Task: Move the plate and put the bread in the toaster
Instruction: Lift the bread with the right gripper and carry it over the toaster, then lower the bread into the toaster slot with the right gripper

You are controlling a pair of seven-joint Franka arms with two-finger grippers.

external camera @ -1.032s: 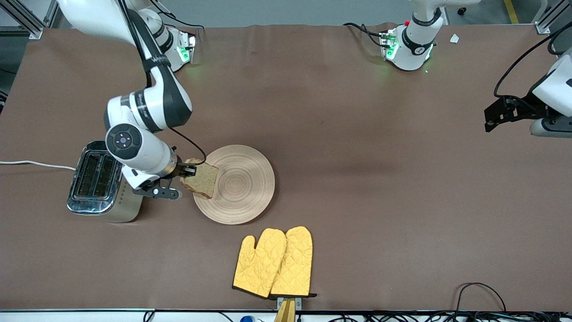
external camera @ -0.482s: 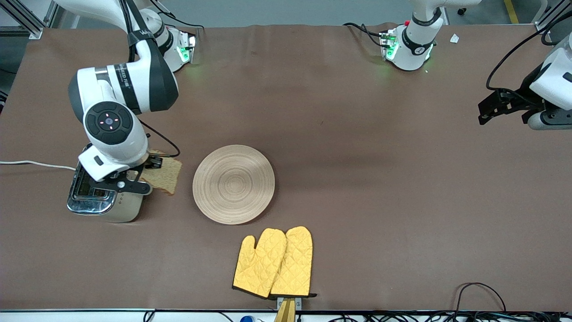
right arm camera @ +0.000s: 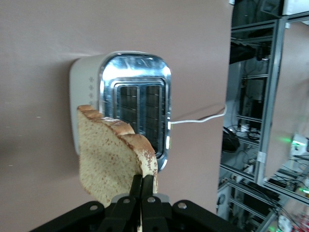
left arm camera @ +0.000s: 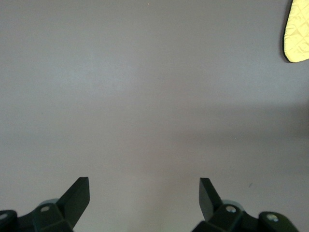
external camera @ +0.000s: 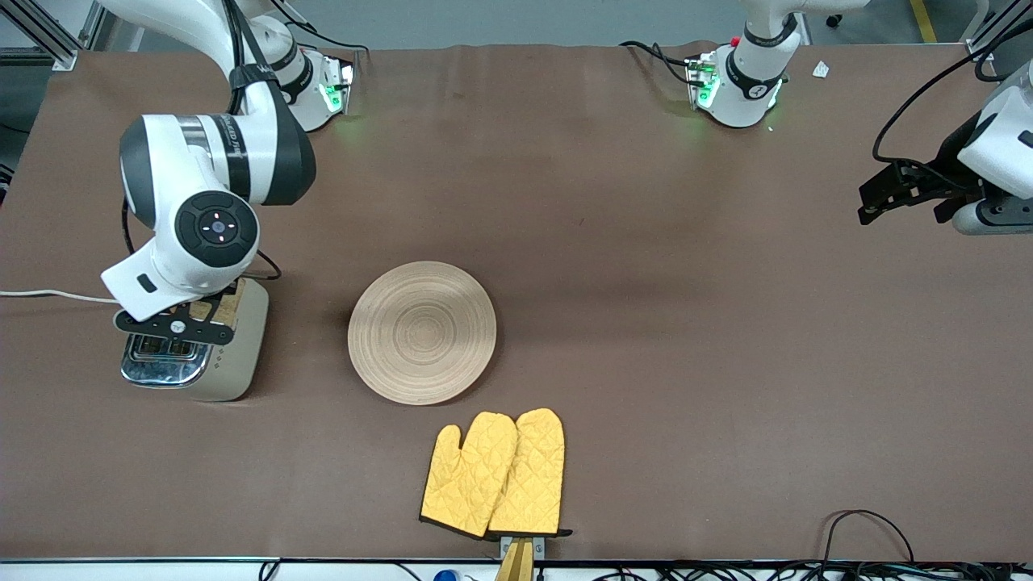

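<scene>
My right gripper (right arm camera: 144, 186) is shut on the bread (right arm camera: 113, 162), a speckled tan slice held upright by its crust edge. It hangs over the toaster (right arm camera: 137, 96), whose two slots in the chrome top are open below it. In the front view the right arm's wrist (external camera: 202, 242) covers the toaster (external camera: 198, 367), and only a sliver of the bread (external camera: 232, 303) shows. The plate (external camera: 422, 332) lies bare on the table beside the toaster. My left gripper (left arm camera: 144, 186) is open and empty over bare table at the left arm's end (external camera: 876, 202).
A pair of yellow oven mitts (external camera: 494, 474) lies nearer to the front camera than the plate; one tip shows in the left wrist view (left arm camera: 297, 29). The toaster's white cord (external camera: 56, 295) runs off the table at the right arm's end.
My right gripper has carried the bread from the plate's edge to over the toaster, and the plate is now bare. The left gripper has shifted slightly.
</scene>
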